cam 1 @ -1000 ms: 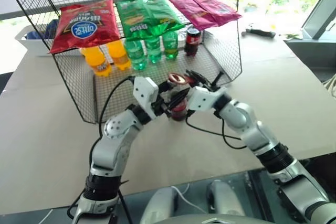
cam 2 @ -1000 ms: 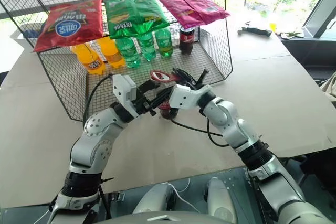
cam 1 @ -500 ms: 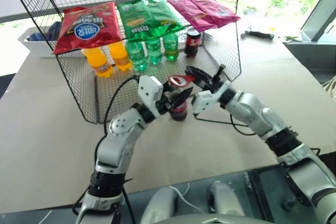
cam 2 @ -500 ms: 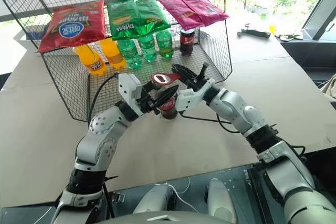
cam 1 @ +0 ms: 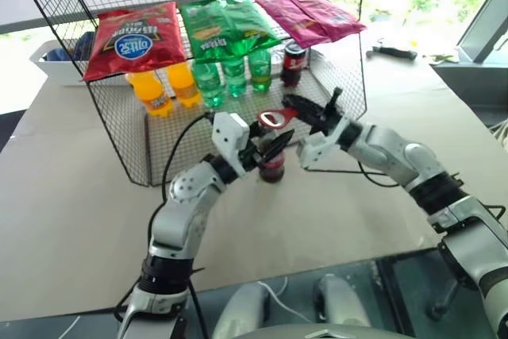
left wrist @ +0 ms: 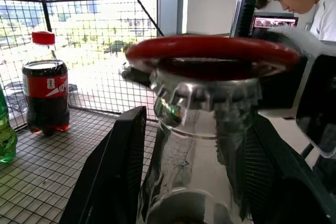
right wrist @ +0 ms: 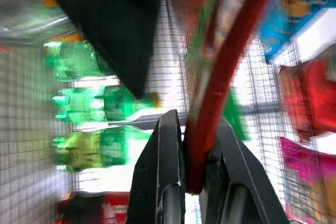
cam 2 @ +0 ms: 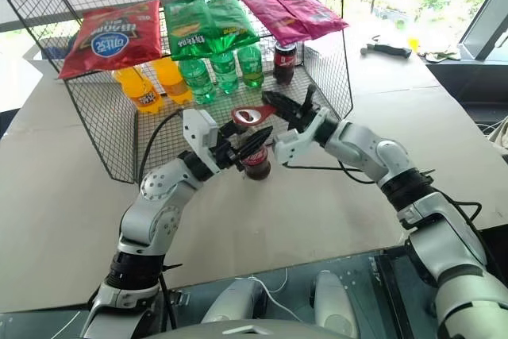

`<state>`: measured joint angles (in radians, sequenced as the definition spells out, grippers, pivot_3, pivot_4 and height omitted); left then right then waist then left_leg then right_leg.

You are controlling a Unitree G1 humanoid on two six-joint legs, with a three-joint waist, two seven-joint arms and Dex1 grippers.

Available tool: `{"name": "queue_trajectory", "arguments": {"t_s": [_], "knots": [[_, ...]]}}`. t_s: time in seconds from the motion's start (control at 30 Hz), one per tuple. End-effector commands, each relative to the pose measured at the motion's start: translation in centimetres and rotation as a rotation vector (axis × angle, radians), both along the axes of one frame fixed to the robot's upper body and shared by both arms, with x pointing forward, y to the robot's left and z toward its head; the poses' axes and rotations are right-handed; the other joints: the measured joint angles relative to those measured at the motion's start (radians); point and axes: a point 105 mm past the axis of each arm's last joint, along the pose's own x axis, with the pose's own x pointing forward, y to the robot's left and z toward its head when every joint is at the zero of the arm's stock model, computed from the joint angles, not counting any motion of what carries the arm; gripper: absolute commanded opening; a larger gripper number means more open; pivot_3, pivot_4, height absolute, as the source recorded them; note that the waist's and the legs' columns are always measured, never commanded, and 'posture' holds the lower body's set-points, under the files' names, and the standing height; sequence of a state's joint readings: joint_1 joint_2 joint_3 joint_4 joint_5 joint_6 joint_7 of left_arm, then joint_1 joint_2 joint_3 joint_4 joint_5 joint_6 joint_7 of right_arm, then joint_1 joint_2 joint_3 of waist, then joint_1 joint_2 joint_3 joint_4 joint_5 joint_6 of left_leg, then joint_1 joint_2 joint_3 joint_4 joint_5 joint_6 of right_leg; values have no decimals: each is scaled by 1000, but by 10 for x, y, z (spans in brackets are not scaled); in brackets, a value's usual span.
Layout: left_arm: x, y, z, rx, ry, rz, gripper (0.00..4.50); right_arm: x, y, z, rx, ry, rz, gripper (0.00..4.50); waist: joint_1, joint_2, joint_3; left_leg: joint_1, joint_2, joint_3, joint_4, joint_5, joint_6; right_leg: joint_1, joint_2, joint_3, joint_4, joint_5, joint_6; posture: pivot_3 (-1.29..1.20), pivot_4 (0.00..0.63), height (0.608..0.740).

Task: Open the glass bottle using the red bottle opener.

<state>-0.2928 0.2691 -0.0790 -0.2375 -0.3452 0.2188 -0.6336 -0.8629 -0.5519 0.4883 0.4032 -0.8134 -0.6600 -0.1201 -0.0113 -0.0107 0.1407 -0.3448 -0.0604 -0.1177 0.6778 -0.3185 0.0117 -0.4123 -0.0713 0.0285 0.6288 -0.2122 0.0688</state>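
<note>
Right gripper [cam 2: 279,110] is clamped on the opener [cam 2: 252,114], which lies about level, ring end pointing left over the bottle's [cam 2: 255,162] cap. Left gripper [cam 2: 248,144] hugs the upright bottle's neck, standing on the table [cam 2: 333,196] just in front of the wire rack [cam 2: 119,129].

Red bottle opener [cam 1: 275,119] ring caps upright glass bottle [cam 1: 271,166].

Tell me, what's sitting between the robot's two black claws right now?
The glass bottle. The left gripper holds it around the neck; the right gripper holds the red bottle opener, whose ring sits over the cap, as the left wrist view shows.
</note>
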Motion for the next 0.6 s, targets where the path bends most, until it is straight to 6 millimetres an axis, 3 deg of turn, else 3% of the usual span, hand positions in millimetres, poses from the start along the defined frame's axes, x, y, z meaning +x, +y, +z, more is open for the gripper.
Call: {"name": "queue_trajectory", "arguments": {"t_s": [0.03,0.27,0.4,0.6], "knots": [[-2,-5,-5,10,15,-25,2421,13,-18,-18,-107,5,-75,0,-1,-2,-1,0,1,0,-1,0,0,0,0,0,-1,0,0,0,150,740],[-2,-5,-6,10,22,-24,2421,17,-26,-4,-93,-48,-91,0,-3,-1,-1,0,1,1,-8,0,0,-2,0,0,-3,0,0,0,150,740],[-1,-3,-7,15,22,-20,2421,11,-20,9,-7,-31,-49,0,-4,-1,-1,0,1,1,-8,0,0,-2,0,1,-4,0,0,0,150,740],[-2,0,-9,27,26,-18,2421,-5,-6,0,66,73,63,0,-5,-1,-1,0,2,1,-9,0,0,-2,0,1,-4,0,0,0,150,740]]}}
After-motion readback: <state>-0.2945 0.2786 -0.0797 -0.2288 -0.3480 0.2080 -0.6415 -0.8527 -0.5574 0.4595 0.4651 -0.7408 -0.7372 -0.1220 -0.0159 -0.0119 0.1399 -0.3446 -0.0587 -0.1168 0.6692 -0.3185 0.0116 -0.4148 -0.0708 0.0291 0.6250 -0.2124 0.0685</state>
